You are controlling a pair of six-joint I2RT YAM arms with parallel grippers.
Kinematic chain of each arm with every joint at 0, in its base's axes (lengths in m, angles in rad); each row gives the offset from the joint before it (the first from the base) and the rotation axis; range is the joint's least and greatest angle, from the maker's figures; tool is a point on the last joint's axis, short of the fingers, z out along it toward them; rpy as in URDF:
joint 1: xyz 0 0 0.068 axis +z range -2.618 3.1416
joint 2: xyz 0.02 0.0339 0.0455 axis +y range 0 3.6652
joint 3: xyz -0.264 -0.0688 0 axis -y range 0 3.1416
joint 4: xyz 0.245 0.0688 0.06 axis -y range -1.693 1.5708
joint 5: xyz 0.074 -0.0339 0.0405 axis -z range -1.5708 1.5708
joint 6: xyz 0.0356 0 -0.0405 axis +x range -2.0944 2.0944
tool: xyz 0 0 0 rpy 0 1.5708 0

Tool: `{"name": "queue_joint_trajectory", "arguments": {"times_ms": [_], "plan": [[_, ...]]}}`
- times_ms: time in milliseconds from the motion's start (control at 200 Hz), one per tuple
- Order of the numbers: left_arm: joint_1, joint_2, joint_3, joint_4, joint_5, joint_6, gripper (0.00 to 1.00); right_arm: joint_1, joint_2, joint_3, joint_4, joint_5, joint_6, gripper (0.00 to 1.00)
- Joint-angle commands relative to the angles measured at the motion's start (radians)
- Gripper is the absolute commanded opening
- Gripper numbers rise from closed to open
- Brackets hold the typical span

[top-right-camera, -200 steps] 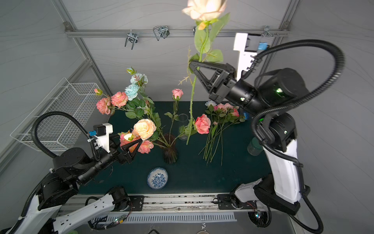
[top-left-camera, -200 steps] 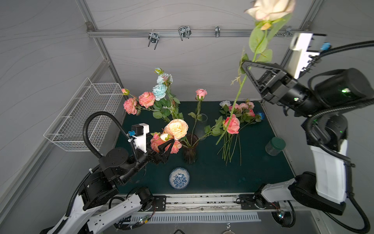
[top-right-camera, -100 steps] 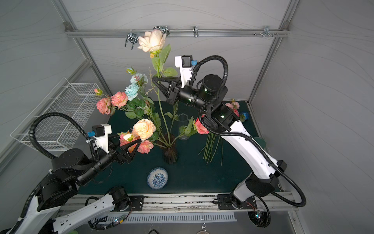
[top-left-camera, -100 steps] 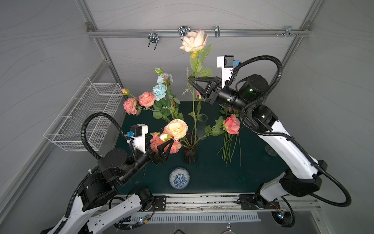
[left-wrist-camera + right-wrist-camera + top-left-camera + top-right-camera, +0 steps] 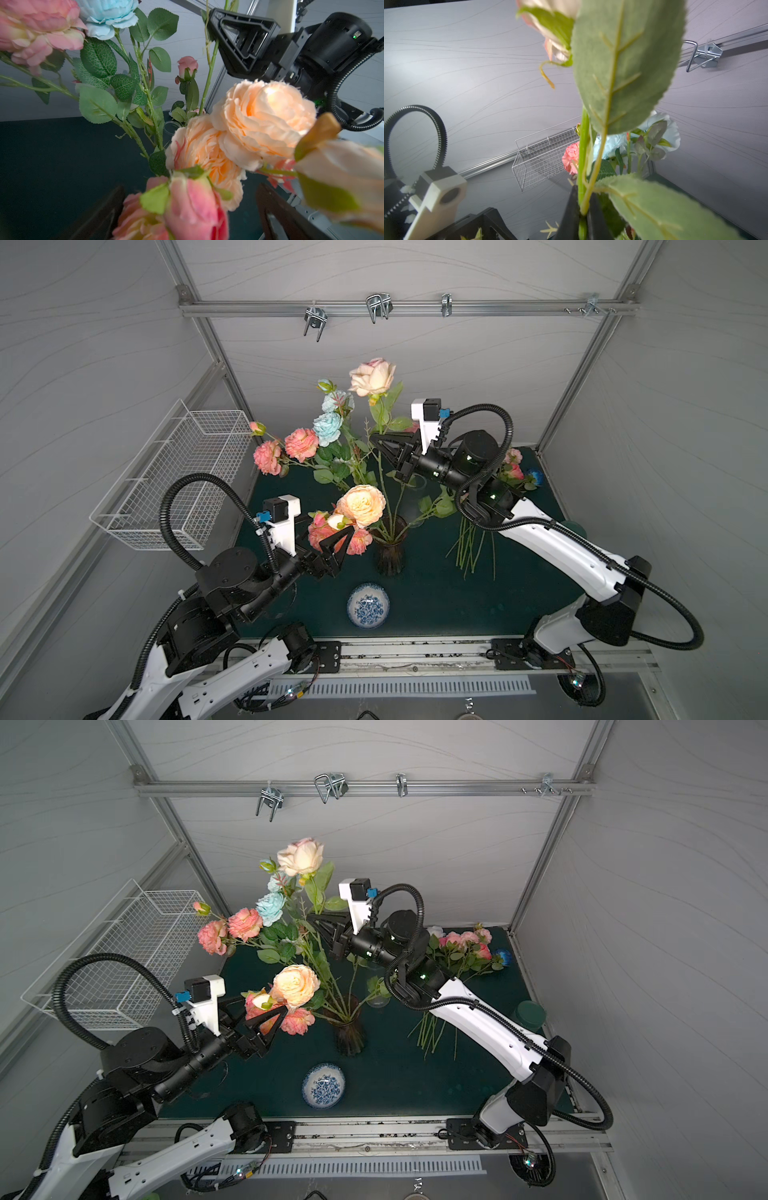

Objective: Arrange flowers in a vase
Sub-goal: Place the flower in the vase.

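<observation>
Pale rose (image 5: 371,377) lowered over vase (image 5: 389,556), several flowers (image 5: 360,505) standing in it

Bowl (image 5: 368,605) before vase (image 5: 390,558); loose flowers (image 5: 471,545) to its right.

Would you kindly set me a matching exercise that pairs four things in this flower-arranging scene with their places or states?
Things:
1. tall cream-pink rose
2. blue-and-white patterned bowl
3. white wire basket
4. left gripper

Places or states:
A. against the side wall, off the mat
B. open, at the pink blooms
C. stem clamped in the shut right gripper
D. on the dark green mat, near the dark glass vase

Pairs: 1-C, 2-D, 3-A, 4-B
</observation>
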Motion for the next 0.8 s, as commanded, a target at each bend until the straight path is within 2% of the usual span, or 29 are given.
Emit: {"name": "queue_joint_trajectory", "arguments": {"times_ms": [0, 245, 305, 345, 365, 425, 705, 795], "plan": [[-0.004, -0.017, 0.011, 0.013, -0.008, 0.010, 1.00, 0.016, -0.074, -0.084, 0.082, -0.004, -0.067, 0.00], [-0.004, -0.013, 0.013, 0.008, -0.015, 0.014, 0.99, 0.039, -0.163, -0.274, 0.081, 0.021, -0.120, 0.00], [-0.004, -0.013, 0.012, 0.007, -0.016, 0.012, 0.99, 0.042, -0.182, -0.299, 0.076, 0.031, -0.126, 0.18], [-0.004, -0.013, 0.014, 0.006, -0.017, 0.013, 1.00, 0.045, -0.193, -0.305, 0.072, 0.034, -0.129, 0.38], [-0.004, -0.011, 0.014, 0.006, -0.018, 0.013, 0.99, 0.047, -0.198, -0.303, 0.063, 0.034, -0.131, 0.45], [-0.004, -0.010, 0.014, 0.006, -0.018, 0.013, 0.99, 0.053, -0.204, -0.280, 0.030, 0.030, -0.143, 0.56], [-0.004, -0.005, 0.021, 0.010, -0.018, 0.009, 0.99, 0.081, -0.229, -0.094, -0.174, 0.059, -0.185, 0.73], [-0.004, -0.001, 0.019, 0.011, -0.015, 0.008, 0.99, 0.082, -0.217, 0.000, -0.291, 0.069, -0.186, 0.72]]}}
